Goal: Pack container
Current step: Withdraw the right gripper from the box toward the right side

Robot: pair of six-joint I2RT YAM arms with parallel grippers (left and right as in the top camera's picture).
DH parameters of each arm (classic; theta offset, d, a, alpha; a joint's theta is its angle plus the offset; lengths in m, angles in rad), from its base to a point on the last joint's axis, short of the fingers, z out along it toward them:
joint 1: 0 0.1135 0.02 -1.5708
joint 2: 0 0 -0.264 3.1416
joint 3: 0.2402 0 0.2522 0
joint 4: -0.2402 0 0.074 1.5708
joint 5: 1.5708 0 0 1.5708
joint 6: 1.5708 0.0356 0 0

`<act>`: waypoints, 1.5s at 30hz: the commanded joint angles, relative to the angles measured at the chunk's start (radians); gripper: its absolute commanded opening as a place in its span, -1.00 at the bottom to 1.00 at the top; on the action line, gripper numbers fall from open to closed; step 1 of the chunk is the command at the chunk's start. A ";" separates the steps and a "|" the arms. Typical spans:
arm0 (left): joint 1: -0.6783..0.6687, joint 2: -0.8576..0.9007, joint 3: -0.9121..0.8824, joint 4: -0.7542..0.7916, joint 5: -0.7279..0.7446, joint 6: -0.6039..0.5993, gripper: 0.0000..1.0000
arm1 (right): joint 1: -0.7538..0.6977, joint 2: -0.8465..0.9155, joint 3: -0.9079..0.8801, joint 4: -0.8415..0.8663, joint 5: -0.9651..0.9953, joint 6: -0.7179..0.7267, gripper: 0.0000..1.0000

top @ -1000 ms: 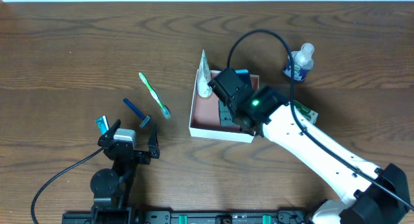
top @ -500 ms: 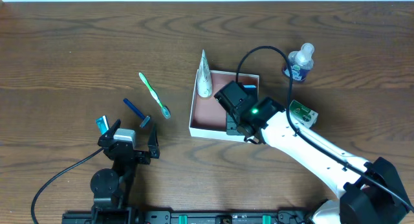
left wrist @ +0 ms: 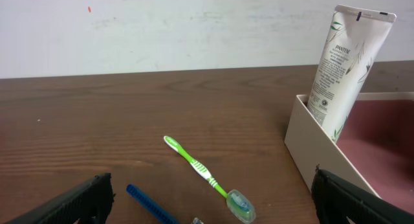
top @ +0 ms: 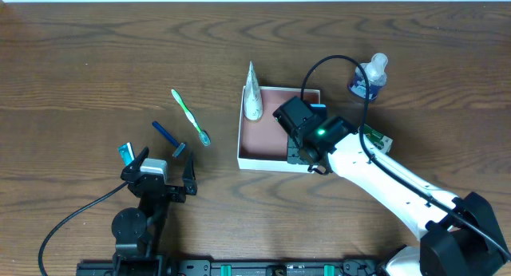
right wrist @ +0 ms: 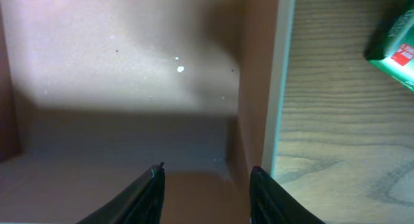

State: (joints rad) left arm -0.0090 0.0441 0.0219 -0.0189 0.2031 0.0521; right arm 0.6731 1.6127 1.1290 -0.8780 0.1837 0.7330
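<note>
At worktop [top: 96, 53] centre: container [top: 263, 136], Pantene tube [top: 252, 96] leaning in its far-left corner. Inside, by its right wall: right end effector [right wrist: 206, 198], jaws partly spread, empty. Far left of it: left end effector [top: 163, 168], spread wide, empty.

White-walled, reddish-brown container [top: 262, 136]; green-and-white toothbrush [top: 189, 116]; blue razor [top: 166, 134]; dark wood-grain table [top: 80, 69].

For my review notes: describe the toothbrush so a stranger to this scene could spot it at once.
Find the white-walled box near the middle of the table. To its left the toothbrush lies flat on the wood. It is bright green and white, while the razor beside it is dark blue.
</note>
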 commanded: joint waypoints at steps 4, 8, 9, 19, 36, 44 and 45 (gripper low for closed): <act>0.004 0.000 -0.018 -0.033 0.010 0.006 0.96 | -0.036 -0.006 -0.005 -0.009 0.034 -0.045 -0.12; 0.004 0.000 -0.018 -0.033 0.010 0.006 0.96 | -0.046 -0.006 -0.005 -0.008 0.041 -0.061 -0.12; 0.004 0.000 -0.018 -0.033 0.010 0.006 0.96 | -0.050 -0.006 -0.005 -0.008 0.047 -0.061 -0.11; 0.004 0.000 -0.018 -0.033 0.010 0.006 0.96 | -0.077 -0.006 -0.005 0.002 0.044 -0.106 -0.10; 0.004 0.000 -0.018 -0.033 0.010 0.006 0.96 | -0.120 -0.223 0.124 0.047 -0.038 -0.274 0.15; 0.004 0.000 -0.018 -0.033 0.010 0.006 0.96 | -0.278 -0.271 0.123 -0.056 -0.024 -0.330 0.18; 0.004 0.000 -0.018 -0.033 0.010 0.006 0.96 | -0.290 -0.266 0.119 -0.078 -0.024 -0.330 0.18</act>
State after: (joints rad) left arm -0.0090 0.0441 0.0219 -0.0189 0.2031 0.0521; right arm 0.4198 1.3293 1.2484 -0.9260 0.1520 0.4389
